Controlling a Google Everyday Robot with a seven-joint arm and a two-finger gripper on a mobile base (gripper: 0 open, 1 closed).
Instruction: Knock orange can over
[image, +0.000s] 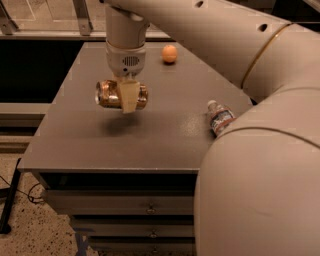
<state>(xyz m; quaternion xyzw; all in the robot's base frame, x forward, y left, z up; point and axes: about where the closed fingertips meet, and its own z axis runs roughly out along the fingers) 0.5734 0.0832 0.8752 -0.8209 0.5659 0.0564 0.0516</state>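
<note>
The orange can (107, 94) is shiny orange-gold and lies sideways in the air, a little above the grey table (150, 135), with its shadow on the tabletop below it. My gripper (127, 97) comes down from above and is shut on the can around its middle. One pale finger (129, 97) shows across the can's front; the other finger is hidden behind the can.
A small round orange ball (169, 53) sits near the table's far edge. A clear plastic water bottle (219, 118) lies on its side at the right, partly hidden by my arm. Drawers (120, 205) are below the front edge.
</note>
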